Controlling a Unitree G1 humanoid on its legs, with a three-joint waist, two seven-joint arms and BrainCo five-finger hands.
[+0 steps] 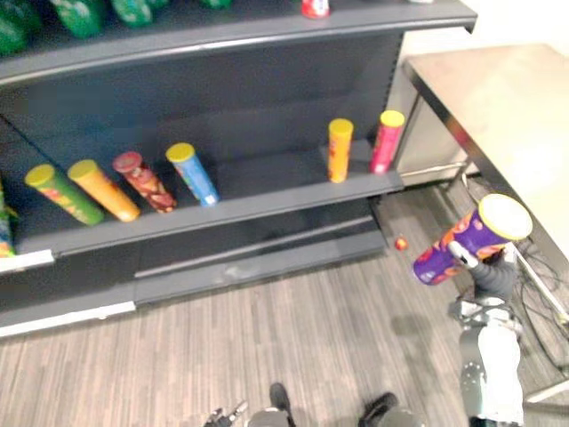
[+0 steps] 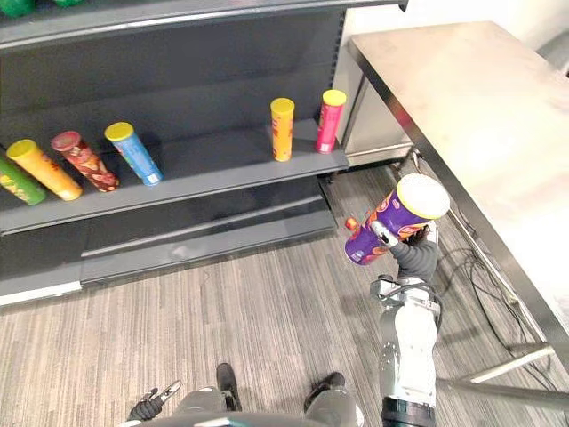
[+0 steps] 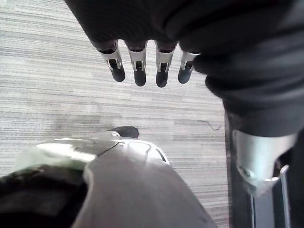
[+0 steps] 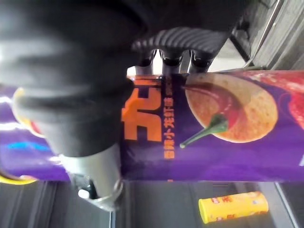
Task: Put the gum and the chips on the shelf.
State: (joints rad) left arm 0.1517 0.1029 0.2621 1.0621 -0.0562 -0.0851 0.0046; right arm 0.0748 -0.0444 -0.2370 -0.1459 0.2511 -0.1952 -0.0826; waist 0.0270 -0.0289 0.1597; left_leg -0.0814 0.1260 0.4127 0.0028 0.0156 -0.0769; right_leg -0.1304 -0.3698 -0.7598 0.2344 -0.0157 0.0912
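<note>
My right hand (image 2: 411, 255) is shut on a purple chips can (image 1: 469, 238) with a pale yellow lid. It holds the can tilted above the floor, right of the shelf (image 1: 267, 200) and beside the table. In the right wrist view the fingers (image 4: 171, 52) curl round the purple can (image 4: 213, 128). A small red and yellow thing (image 1: 401, 242), perhaps the gum, lies on the floor by the shelf's lower right corner. My left hand (image 3: 142, 66) hangs low over the floor with straight fingers and holds nothing.
On the middle shelf a yellow can (image 1: 340, 149) and a pink can (image 1: 387, 140) stand upright at the right end. Several cans lie tilted at the left, among them a blue one (image 1: 192, 173). A steel table (image 1: 507, 107) stands at the right.
</note>
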